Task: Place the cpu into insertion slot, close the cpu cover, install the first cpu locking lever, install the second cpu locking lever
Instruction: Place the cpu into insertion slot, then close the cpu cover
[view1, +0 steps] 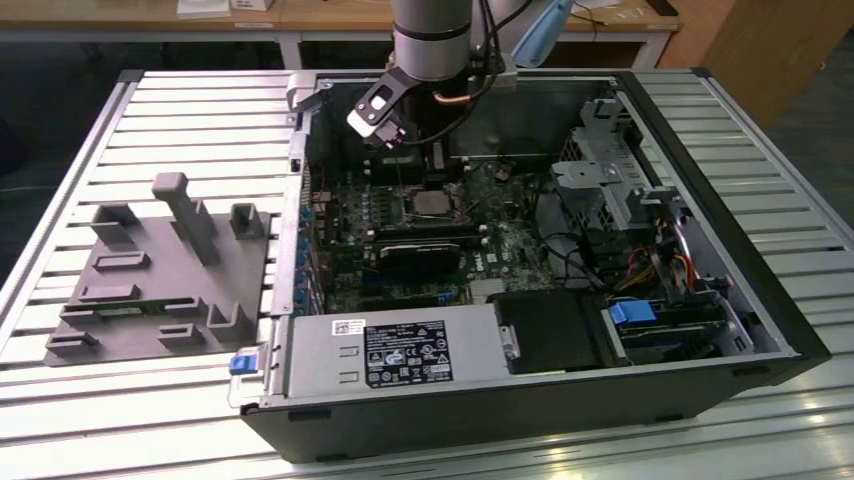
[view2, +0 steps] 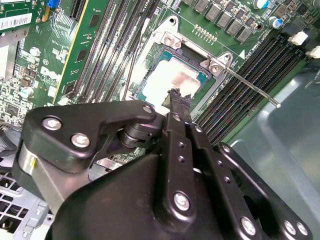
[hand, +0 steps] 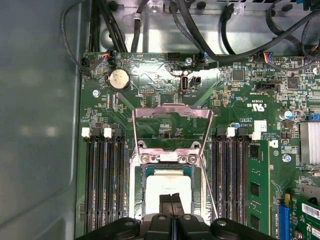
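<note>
The claw (hand: 172, 198), its two black fingers pressed together on nothing, hangs directly over the cpu (hand: 167, 182), which lies seated in the insertion slot (hand: 140, 190), with the cpu cover (hand: 172, 111) flipped open on the green board (hand: 150, 82).

cpu (hand: 167, 184) | partly hidden behind gripper (hand: 171, 199) | both wrist views
</note>
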